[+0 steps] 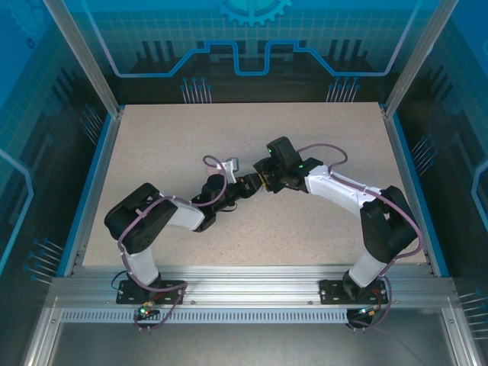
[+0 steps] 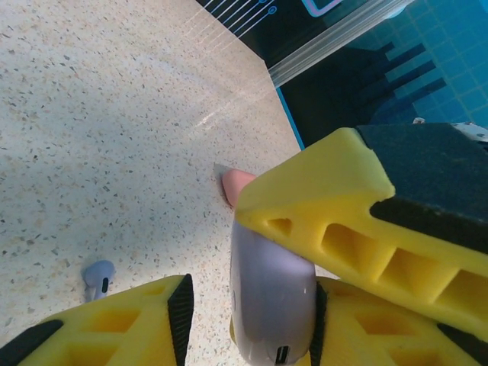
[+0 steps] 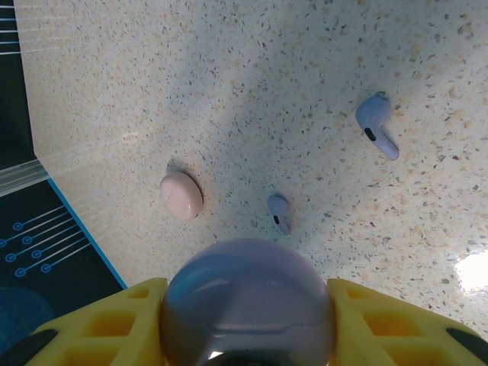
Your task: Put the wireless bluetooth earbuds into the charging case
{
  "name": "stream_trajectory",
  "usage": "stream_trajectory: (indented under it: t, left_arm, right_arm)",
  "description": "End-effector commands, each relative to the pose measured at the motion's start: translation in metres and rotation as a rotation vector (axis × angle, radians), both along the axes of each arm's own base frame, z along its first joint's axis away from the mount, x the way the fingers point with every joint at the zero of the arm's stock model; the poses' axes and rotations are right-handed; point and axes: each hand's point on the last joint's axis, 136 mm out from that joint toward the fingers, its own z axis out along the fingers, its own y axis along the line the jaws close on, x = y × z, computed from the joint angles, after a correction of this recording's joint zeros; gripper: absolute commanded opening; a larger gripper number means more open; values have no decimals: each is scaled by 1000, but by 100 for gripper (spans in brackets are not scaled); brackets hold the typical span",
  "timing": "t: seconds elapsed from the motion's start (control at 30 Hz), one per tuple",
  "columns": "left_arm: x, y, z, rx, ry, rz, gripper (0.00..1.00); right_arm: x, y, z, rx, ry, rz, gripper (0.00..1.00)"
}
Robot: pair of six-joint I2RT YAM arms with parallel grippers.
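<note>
My right gripper [image 3: 245,305] is shut on a purple charging case [image 3: 248,301], its yellow fingers [image 3: 114,328] pressed to both sides. In the left wrist view the same purple case [image 2: 271,297] stands between the jaws of my left gripper [image 2: 250,309]. The right pad touches it and the left pad [image 2: 183,309] stands a gap away, so this gripper is open. A right-gripper finger [image 2: 328,221] lies across the case's top. Two purple earbuds [image 3: 279,212] [image 3: 376,123] lie on the table beyond the case. One purple earbud [image 2: 97,276] lies left of the left jaws. Both grippers [image 1: 242,187] [image 1: 263,181] meet mid-table.
A closed pink charging case [image 3: 181,195] lies on the speckled table [image 1: 320,137] just beyond the purple one, also seen as the pink case [image 2: 236,183] behind the right-gripper finger. The table's blue edge rail [image 3: 84,229] runs close by.
</note>
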Motion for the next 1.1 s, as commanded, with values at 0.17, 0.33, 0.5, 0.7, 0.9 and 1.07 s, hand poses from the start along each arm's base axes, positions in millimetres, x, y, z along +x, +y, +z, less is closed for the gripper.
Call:
stream_trajectory:
  t: [0.17, 0.33, 0.5, 0.7, 0.9, 1.07]
  left_arm:
    - [16, -6, 22, -69, -60, 61, 31]
    - [16, -8, 19, -66, -53, 60, 21]
    - [14, -8, 18, -66, -47, 58, 10]
    - [11, -10, 16, -64, -32, 48, 1]
    - [6, -10, 9, -51, 1, 33, 0]
    - [-2, -9, 5, -25, 22, -7, 0]
  right_arm:
    - [-7, -5, 5, 23, 18, 6, 38]
    - [-7, -7, 4, 26, 19, 2, 38]
    - [-6, -9, 4, 28, 18, -1, 38]
    - [-4, -12, 7, 33, 13, -9, 48]
    - [0, -27, 15, 24, -6, -30, 78]
    - [-6, -57, 24, -27, -42, -48, 84]
